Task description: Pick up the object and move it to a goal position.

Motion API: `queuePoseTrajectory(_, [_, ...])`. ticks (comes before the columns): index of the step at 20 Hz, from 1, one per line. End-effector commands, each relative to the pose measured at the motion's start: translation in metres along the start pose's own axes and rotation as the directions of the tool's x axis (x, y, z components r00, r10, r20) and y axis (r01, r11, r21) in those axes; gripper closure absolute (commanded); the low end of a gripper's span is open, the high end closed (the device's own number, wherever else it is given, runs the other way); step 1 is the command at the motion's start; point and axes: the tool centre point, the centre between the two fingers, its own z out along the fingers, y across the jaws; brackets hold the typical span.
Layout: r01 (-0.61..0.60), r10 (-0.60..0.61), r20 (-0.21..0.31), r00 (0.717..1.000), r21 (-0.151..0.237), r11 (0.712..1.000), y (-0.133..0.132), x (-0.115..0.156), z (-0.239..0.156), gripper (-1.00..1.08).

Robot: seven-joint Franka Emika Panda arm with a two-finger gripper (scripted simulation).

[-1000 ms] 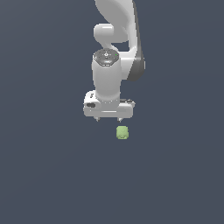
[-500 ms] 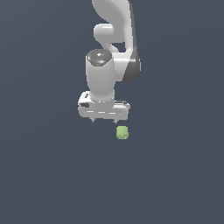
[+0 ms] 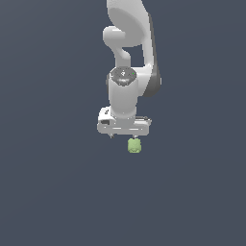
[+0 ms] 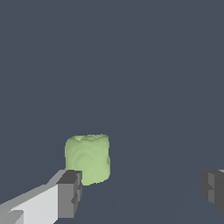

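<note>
One pale-green object (image 4: 87,158) on dark floor, one gripper (image 4: 142,189) spread wide, holding nothing, just beside it.

1. My white, jointed arm (image 3: 129,43) comes down from the top of the exterior view, with the wrist pointing straight down.
2. My white gripper (image 4: 140,189) hangs below the wrist, its wide body level.
3. My two dark-grey, blocky fingers (image 4: 70,194) stand wide apart in the wrist view, gripping nothing.
</note>
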Motion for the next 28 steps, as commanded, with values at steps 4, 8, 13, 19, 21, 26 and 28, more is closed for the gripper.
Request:
queuePoseTrajectory(4, [0.038, -0.038, 0.026, 0.999, 0.0, 0.999, -0.041, -0.015, 0.039, -0.92])
queuePoseTrajectory(8, [0.051, -0.051, 0.035, 0.998, 0.001, 0.999, -0.055, -0.021, 0.052, -0.92])
queuePoseTrajectory(13, [0.052, -0.052, 0.036, 0.998, 0.001, 0.999, -0.055, -0.022, 0.054, -0.92])
queuePoseTrajectory(19, [0.052, -0.052, 0.036, 0.998, 0.001, 0.999, -0.055, -0.023, 0.075, -0.92])
queuePoseTrajectory(21, [0.052, -0.052, 0.036, 0.998, 0.001, 0.999, -0.055, -0.024, 0.086, -0.92])
queuePoseTrajectory(26, [0.052, -0.052, 0.036, 0.998, 0.001, 0.999, -0.056, -0.025, 0.102, -0.92])
queuePoseTrajectory(28, [0.052, -0.052, 0.036, 0.998, 0.001, 0.999, -0.056, -0.024, 0.104, -0.92])
